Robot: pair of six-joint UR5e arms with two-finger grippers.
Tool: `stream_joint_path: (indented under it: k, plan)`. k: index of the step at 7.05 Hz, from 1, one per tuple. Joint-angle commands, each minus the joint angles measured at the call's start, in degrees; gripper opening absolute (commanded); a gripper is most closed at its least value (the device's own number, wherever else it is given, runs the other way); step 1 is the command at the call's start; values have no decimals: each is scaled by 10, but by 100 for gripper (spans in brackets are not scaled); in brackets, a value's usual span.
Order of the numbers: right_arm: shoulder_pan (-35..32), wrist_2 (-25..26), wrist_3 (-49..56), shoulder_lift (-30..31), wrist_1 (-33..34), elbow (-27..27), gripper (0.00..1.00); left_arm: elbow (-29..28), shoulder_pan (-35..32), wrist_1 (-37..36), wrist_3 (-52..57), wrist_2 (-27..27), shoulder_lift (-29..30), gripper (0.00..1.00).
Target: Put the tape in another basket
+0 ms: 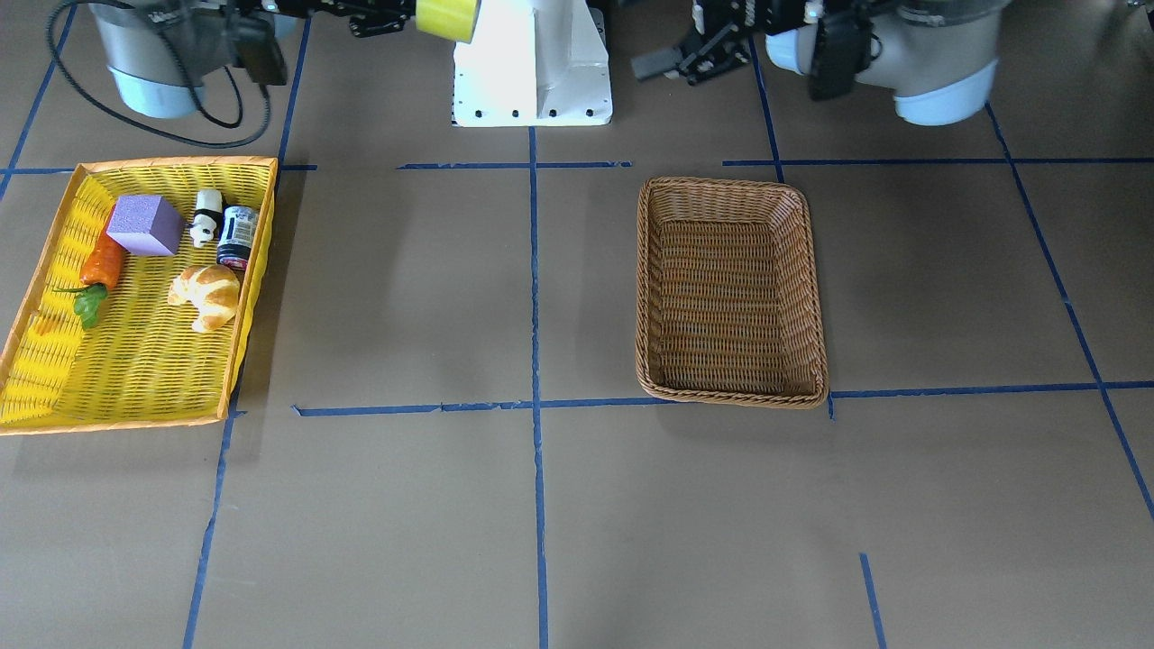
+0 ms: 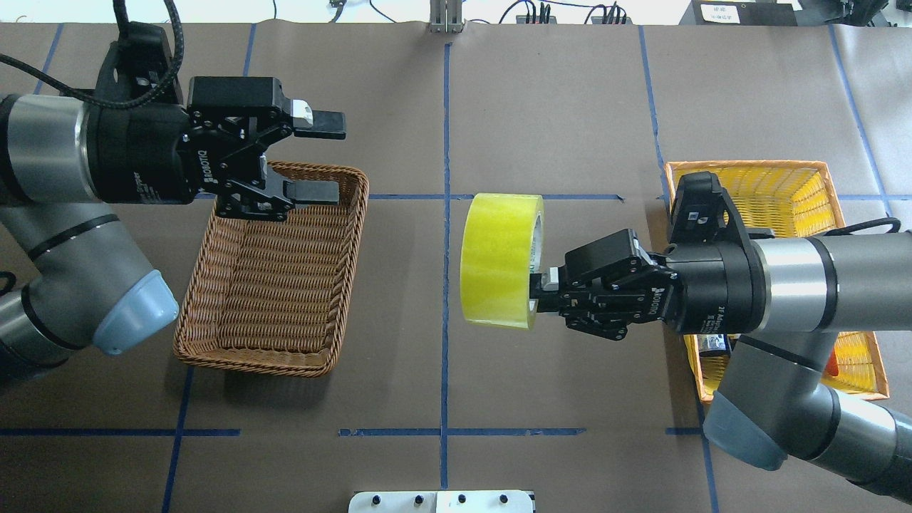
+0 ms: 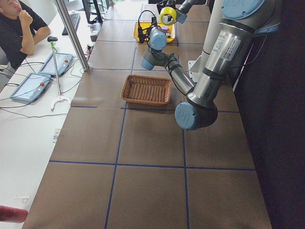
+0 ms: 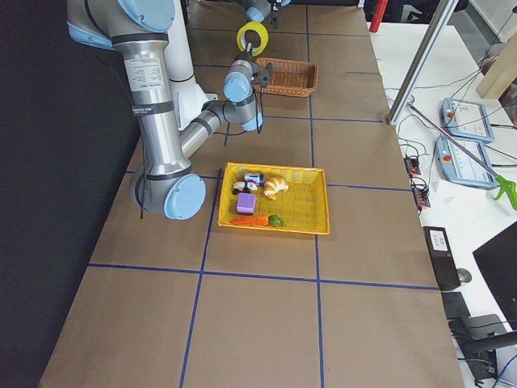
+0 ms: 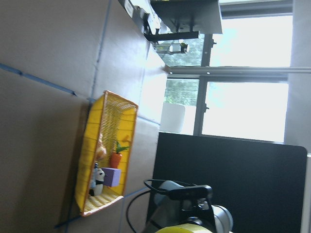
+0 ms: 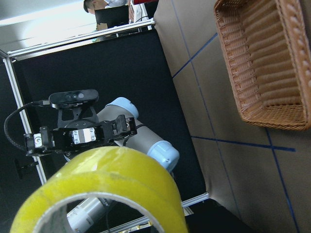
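As the right tool (image 2: 543, 286) clamped the tape (image 2: 499, 260) by its wall, well apart from the wicker basket (image 2: 274, 363), it looked light, stiff and slick; the left tool (image 2: 322, 158) gaped.

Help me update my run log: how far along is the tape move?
Done: the tape is out of the yellow basket and lifted over the table's middle. In hand: the right gripper is shut on it in mid-air, facing the open left gripper. Left: the tape is not yet in the wicker basket, so carrying it over and releasing remain.
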State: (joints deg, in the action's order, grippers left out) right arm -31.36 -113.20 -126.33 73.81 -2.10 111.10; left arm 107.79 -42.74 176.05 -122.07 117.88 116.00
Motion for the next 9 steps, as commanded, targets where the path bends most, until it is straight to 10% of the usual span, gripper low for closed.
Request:
stream_joint_path:
  k: [1, 9]
  plan:
    - [4, 7, -27, -42, -12, -17, 0, 15, 28, 56, -48, -40, 12, 100]
    - [17, 12, -30, -59, -11, -22, 0, 30, 72, 59, -69, -70, 39, 97]
